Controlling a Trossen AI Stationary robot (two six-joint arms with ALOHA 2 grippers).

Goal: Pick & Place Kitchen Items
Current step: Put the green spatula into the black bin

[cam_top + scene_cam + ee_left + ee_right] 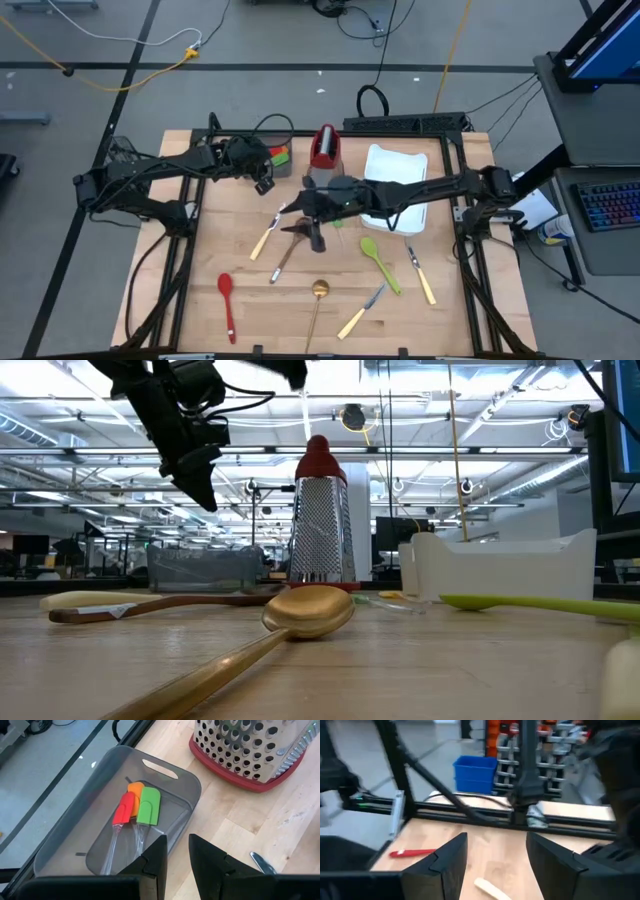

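Observation:
Kitchen items lie spread on the wooden table: a red spoon (227,300), a gold spoon (318,295), a green spoon (380,262), a brown wooden spoon (285,255) and yellow-handled knives (265,238) (360,312) (420,275). Red, orange and green spatulas (137,805) lie in a grey bin (165,775) at the far left. My left gripper (176,852) hovers above the bin's near rim, slightly open and with nothing in it. My right gripper (495,860) hangs open above the table's middle (300,208), pointing nearly level toward the left edge, and holds nothing.
An upright red-and-steel grater (325,147) stands at the far middle, just right of the bin. A white tray (395,185) sits at the far right, under the right arm. Black frame rails (485,812) line the table's left edge.

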